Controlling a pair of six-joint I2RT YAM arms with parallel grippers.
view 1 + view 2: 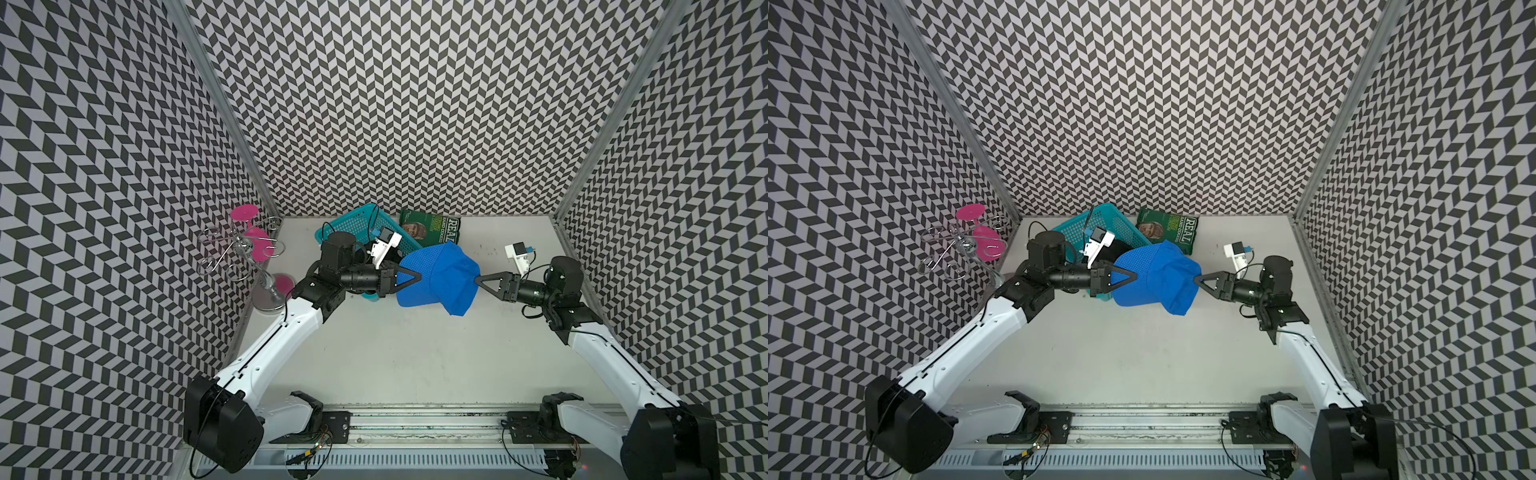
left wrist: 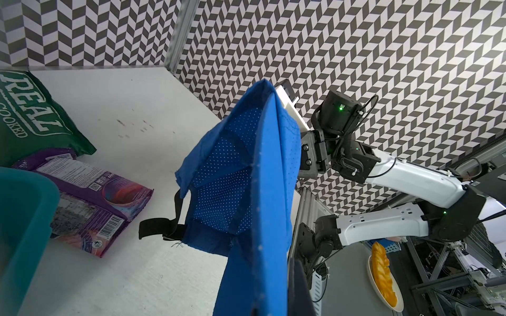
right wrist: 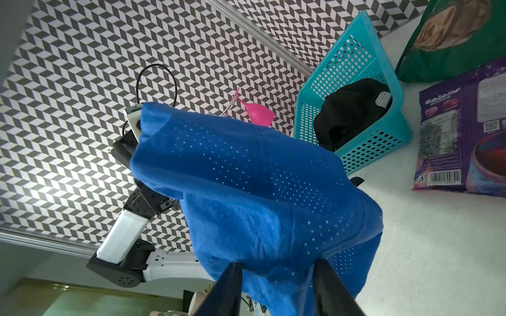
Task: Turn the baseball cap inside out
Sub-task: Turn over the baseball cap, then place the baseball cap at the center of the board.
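The blue perforated baseball cap (image 1: 436, 276) (image 1: 1154, 276) hangs above the table between both arms. My left gripper (image 1: 417, 276) (image 1: 1133, 276) is shut on the stiff brim; in the left wrist view the brim (image 2: 254, 246) runs edge-on into the gripper (image 2: 276, 306) and the cap's hollow underside (image 2: 224, 191) and black strap (image 2: 156, 228) show. My right gripper (image 1: 478, 279) (image 1: 1198, 279) is at the crown's opposite side. In the right wrist view its jaws (image 3: 278, 266) stand apart with a bulge of crown fabric (image 3: 260, 191) between the fingertips.
A teal basket (image 1: 361, 226) holding a black cloth item (image 3: 350, 109) stands at the back, behind the left wrist. A green crisp bag (image 1: 432, 230) and a purple packet (image 3: 462, 131) lie by it. A wire stand with pink glasses (image 1: 249, 249) is at the left wall.
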